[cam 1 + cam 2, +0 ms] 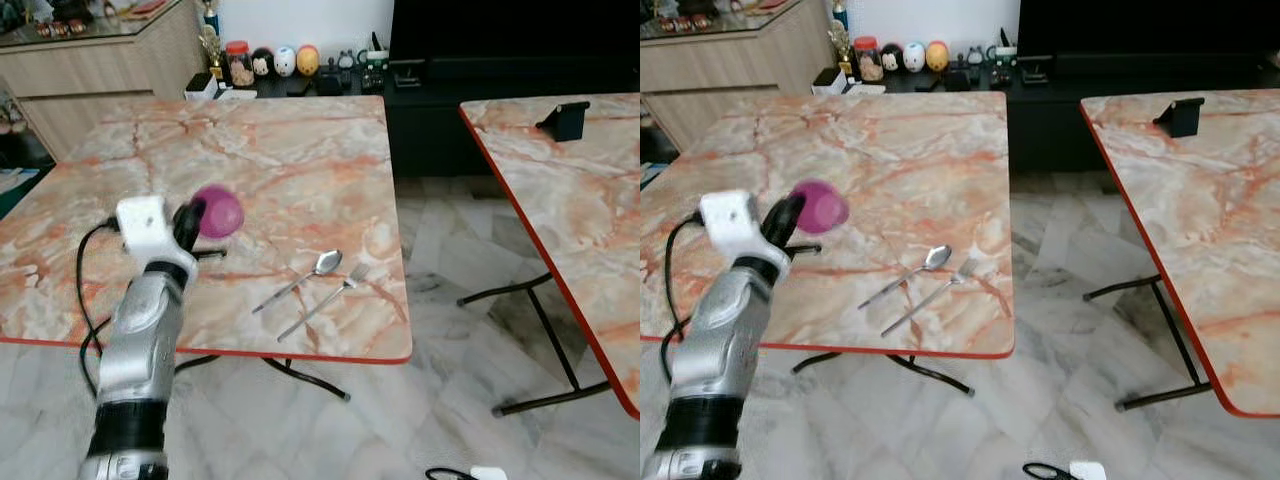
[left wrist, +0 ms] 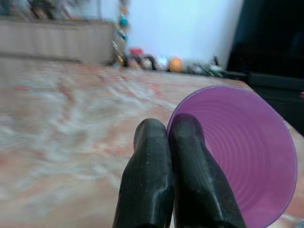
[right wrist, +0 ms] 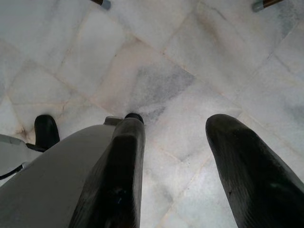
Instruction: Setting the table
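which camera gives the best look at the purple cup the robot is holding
The left wrist view: the purple cup looms large, its ribbed inside facing the camera, rim pinched by the left end effector. Both eye views show it small and blurred above the marble table.

Ahead of and to the left of the left gripper point(image 1: 192, 222) and its purple cup point(image 1: 218, 211), the desk point(image 1: 280, 150) lies bare. To its right a spoon point(image 1: 300, 277) and fork point(image 1: 325, 300) lie side by side near the front edge.

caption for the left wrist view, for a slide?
Left gripper pinching the rim of a purple cup above the marble-patterned table.
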### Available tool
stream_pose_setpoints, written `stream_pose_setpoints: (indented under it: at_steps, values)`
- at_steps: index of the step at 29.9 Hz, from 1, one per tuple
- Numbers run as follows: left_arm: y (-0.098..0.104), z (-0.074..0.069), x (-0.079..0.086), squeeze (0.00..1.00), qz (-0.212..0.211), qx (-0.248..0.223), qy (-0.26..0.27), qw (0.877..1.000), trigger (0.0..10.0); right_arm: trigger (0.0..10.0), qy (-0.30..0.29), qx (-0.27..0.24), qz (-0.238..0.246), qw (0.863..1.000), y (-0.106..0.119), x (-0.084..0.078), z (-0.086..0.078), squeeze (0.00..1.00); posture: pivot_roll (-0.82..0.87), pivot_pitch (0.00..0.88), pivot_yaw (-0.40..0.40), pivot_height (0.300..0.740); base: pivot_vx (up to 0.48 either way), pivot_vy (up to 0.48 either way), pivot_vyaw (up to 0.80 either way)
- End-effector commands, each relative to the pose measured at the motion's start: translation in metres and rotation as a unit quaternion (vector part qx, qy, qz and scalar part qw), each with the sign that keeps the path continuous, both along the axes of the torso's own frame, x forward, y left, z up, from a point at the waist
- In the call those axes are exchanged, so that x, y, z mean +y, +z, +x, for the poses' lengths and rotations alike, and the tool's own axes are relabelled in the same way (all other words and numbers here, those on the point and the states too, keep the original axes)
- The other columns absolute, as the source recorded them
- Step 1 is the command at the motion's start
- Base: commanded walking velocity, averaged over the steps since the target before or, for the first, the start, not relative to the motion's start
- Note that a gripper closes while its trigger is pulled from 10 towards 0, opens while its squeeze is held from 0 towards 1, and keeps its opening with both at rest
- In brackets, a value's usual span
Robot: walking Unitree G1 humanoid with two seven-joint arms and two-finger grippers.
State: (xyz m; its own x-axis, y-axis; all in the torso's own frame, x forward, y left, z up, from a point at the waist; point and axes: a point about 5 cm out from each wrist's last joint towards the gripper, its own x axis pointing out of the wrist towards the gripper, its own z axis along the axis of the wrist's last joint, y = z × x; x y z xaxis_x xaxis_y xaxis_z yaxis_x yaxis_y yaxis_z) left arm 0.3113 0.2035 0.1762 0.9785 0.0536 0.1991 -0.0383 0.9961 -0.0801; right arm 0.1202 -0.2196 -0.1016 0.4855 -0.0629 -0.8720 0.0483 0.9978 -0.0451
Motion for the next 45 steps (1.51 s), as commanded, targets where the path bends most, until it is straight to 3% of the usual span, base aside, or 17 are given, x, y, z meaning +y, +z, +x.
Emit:
stream_pose_setpoints:
  at_steps: [1,5,10,20,30,45]
  values:
    - [0.013,-0.007,0.002,0.0,0.03,-0.037,0.013,0.999,10.0,10.0,0.008,0.005,0.0,1.0,-0.001,0.001,-0.002,0.0,-0.02,0.0,0.037,0.732,0.0,0.0,0.0]
    - [0.007,-0.016,0.001,0.0,0.03,-0.032,0.024,0.999,10.0,10.0,0.013,0.005,-0.002,1.0,0.0,-0.001,-0.001,0.0,-0.02,0.0,0.032,0.732,0.0,0.0,0.0]
    - [0.007,-0.018,-0.002,0.0,0.027,-0.034,0.031,0.999,10.0,10.0,0.011,0.003,-0.002,1.0,0.0,-0.001,0.0,0.0,-0.03,0.0,0.03,0.732,0.0,0.0,0.0]
    - [0.015,-0.008,-0.009,0.0,0.023,-0.049,0.022,0.998,10.0,10.0,0.005,0.008,-0.006,1.0,0.0,-0.003,-0.001,0.0,-0.05,0.0,0.031,0.732,0.0,-0.072,-0.06]
    - [0.014,-0.006,-0.008,0.0,0.013,-0.047,0.027,0.998,10.0,10.0,0.012,0.008,-0.007,1.0,-0.001,-0.002,-0.003,0.0,-0.06,0.0,0.033,0.732,0.0,-0.048,-0.27]
    - [0.014,-0.001,-0.012,0.0,0.011,-0.045,0.017,0.999,10.0,10.0,0.013,0.012,-0.007,1.0,-0.002,0.0,-0.006,0.0,-0.07,0.0,0.047,0.732,0.0,-0.29,0.0]
